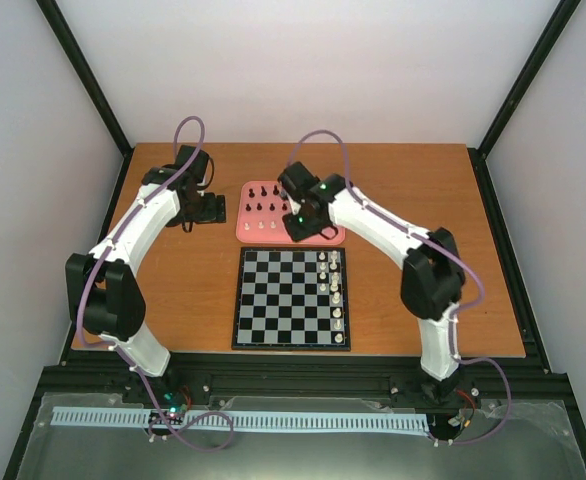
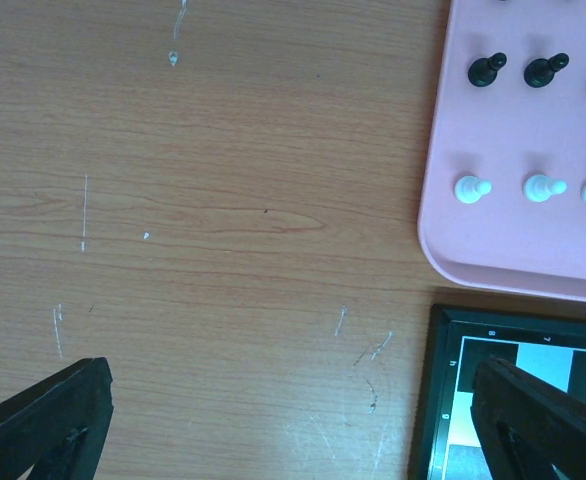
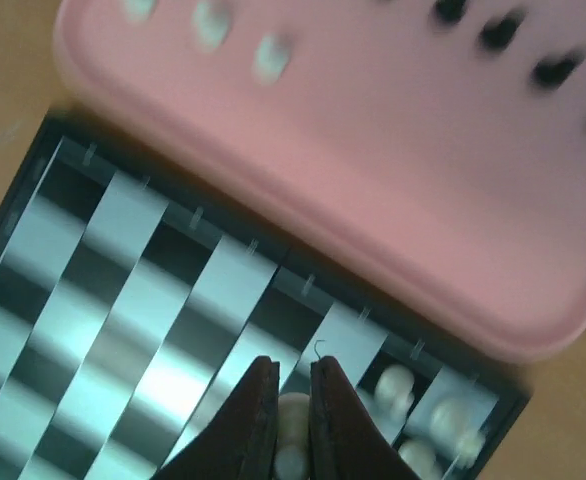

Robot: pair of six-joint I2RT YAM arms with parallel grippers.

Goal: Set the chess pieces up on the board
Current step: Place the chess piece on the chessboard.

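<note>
The board [image 1: 278,300] lies at the middle of the table's near edge, with several white chess pieces [image 1: 335,290] in its two right-hand columns. My right gripper [image 3: 291,368] is shut on a white chess piece [image 3: 293,415] above the board's [image 3: 123,250] far edge, close to other white pieces [image 3: 398,388]. In the top view the right gripper [image 1: 303,232] hangs over the near rim of the pink tray [image 1: 241,235]. My left gripper [image 2: 293,375] is open over bare wood, left of the tray [image 2: 513,130], with nothing between its fingers.
The pink tray [image 3: 373,170] behind the board holds several black pieces [image 1: 263,205] and white pieces [image 1: 261,226]. In the left wrist view black pawns [image 2: 486,70] and white pawns [image 2: 470,188] stand on it, and the board's corner [image 2: 443,400] shows.
</note>
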